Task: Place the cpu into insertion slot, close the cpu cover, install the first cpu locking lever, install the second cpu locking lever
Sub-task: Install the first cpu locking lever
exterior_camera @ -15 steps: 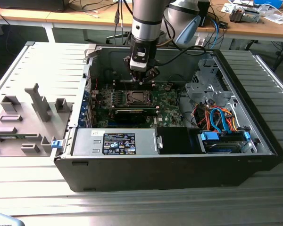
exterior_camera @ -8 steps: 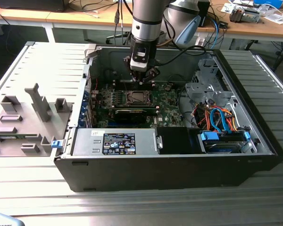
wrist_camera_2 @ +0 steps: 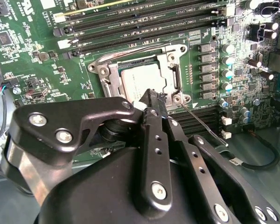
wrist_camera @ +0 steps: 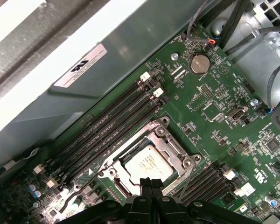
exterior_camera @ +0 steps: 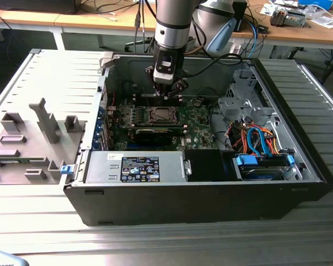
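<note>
1. In the exterior view, the arm reaches down from the top centre of the frame into an open computer case [exterior_camera: 200, 188], and the gripper [exterior_camera: 167, 95] hangs just above the insertion slot [exterior_camera: 162, 115] near the middle of the green motherboard [exterior_camera: 197, 119].
2. The fingers are pressed together into one narrow black tip, with nothing between them; in the first wrist view that tip [wrist_camera: 150, 183] sits at the lower centre of the frame, right at the edge of the socket.
3. The cpu [wrist_camera: 148, 162] lies flat inside the insertion slot, its dull silver face showing through the square window of the cpu cover [wrist_camera: 172, 142], which lies down over the socket.
4. In the second wrist view, the fingers [wrist_camera_2: 151, 100] meet the frame of the cpu cover [wrist_camera_2: 170, 63] at the corner of the socket nearest the camera, beside a thin wire locking lever [wrist_camera_2: 203, 122] that slants away toward the lower right of the frame.
5. Another thin lever [wrist_camera_2: 130, 50] runs along the far side of the socket, next to the long black memory slots [wrist_camera_2: 144, 23].
6. In the exterior view, a grey fixture tray [exterior_camera: 30, 144] rests on the tabletop [exterior_camera: 155, 244] at the left of the frame.
</note>
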Robot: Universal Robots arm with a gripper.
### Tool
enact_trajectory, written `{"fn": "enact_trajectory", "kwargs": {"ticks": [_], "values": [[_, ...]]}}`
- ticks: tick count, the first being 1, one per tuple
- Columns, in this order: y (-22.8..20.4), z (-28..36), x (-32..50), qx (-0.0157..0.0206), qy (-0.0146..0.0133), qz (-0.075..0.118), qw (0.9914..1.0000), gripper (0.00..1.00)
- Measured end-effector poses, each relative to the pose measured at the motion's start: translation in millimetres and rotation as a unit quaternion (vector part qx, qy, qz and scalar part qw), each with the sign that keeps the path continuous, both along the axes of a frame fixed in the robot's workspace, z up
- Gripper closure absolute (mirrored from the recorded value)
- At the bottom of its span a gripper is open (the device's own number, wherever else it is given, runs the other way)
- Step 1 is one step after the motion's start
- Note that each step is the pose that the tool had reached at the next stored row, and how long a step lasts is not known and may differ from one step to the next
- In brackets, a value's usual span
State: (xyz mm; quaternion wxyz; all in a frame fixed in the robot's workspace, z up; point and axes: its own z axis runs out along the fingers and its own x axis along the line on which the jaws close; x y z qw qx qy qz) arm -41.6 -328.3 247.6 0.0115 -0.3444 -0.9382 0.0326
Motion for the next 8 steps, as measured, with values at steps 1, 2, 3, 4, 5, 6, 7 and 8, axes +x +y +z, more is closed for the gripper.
{"fn": "enact_trajectory", "kwargs": {"ticks": [1, 2, 3, 4, 5, 6, 7, 8], "values": [[0.0, 0.0, 0.0, 0.0000, 0.0000, 0.001, 1.00000, 0.89], [0.0, 0.0, 0.0, 0.0000, 0.0000, 0.001, 1.00000, 0.89], [0.0, 0.0, 0.0, 0.0000, 0.0000, 0.001, 1.00000, 0.89], [0.0, 0.0, 0.0, 0.0000, 0.0000, 0.001, 1.00000, 0.89], [0.0, 0.0, 0.0, 0.0000, 0.0000, 0.002, 1.00000, 0.89], [0.0, 0.0, 0.0, 0.0000, 0.0000, 0.002, 1.00000, 0.89], [0.0, 0.0, 0.0, 0.0000, 0.0000, 0.002, 1.00000, 0.89], [0.0, 0.0, 0.0, 0.0000, 0.0000, 0.003, 1.00000, 0.89]]}}
